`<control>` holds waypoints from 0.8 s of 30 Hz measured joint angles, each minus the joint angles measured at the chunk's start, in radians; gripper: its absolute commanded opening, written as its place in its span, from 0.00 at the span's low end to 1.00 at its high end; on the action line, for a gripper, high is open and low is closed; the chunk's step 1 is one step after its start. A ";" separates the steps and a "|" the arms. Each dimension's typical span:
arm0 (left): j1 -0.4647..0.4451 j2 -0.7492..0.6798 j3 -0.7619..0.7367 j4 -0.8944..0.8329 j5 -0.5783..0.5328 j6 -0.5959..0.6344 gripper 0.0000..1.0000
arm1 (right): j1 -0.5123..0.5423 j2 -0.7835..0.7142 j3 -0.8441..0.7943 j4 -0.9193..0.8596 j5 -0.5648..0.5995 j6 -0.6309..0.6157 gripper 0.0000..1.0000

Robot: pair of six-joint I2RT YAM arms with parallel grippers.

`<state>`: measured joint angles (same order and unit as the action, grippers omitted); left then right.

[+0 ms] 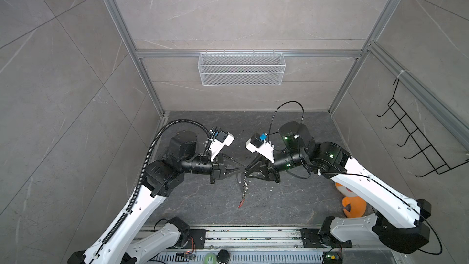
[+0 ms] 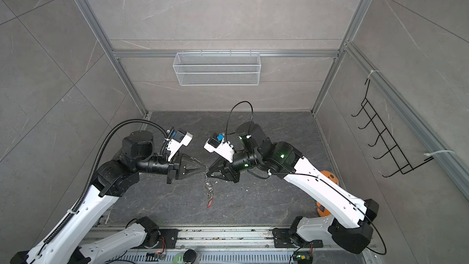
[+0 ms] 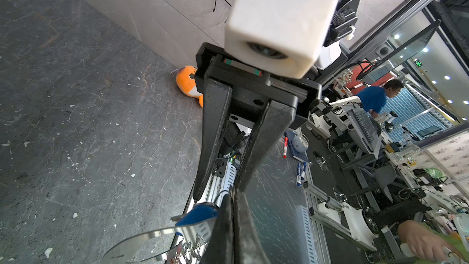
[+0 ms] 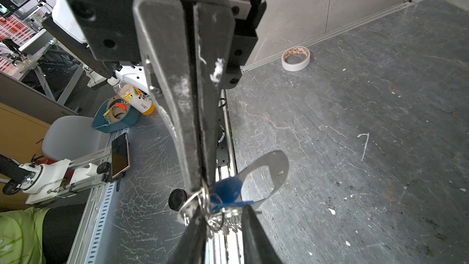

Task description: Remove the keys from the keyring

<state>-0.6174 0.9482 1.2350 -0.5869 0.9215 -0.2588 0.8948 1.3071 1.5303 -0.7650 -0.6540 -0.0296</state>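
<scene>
dark slab (image 1: 291, 199) open round centre | keyring (image 1: 245, 186) hangs mid-slab | left fingers (image 3: 224, 227) clamped on keyring | right fingers (image 3: 215, 135) apart

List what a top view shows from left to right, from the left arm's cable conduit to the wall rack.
black corrugated conduit → left end effector → right end effector → orange toy → black wire rack
</scene>
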 measured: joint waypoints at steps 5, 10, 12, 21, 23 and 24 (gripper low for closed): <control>0.000 -0.003 0.001 0.006 -0.001 0.000 0.00 | 0.000 0.000 -0.002 0.001 0.000 0.001 0.23; 0.000 -0.007 0.001 0.016 -0.003 -0.009 0.00 | 0.001 0.000 -0.009 0.012 -0.005 0.013 0.06; 0.000 -0.011 0.000 0.027 -0.003 -0.020 0.00 | 0.001 0.000 -0.014 0.018 -0.008 0.014 0.00; 0.000 -0.082 -0.098 0.191 -0.023 -0.093 0.00 | 0.022 -0.010 -0.067 0.125 -0.024 0.038 0.00; 0.000 -0.095 -0.123 0.229 -0.031 -0.108 0.00 | 0.027 -0.010 -0.086 0.161 -0.030 0.054 0.00; 0.000 -0.098 -0.134 0.248 -0.031 -0.113 0.00 | 0.029 -0.010 -0.097 0.183 -0.031 0.063 0.00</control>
<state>-0.6174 0.8497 1.1015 -0.3386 0.8909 -0.3717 0.9241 1.2972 1.4330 -0.5816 -0.6849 0.0330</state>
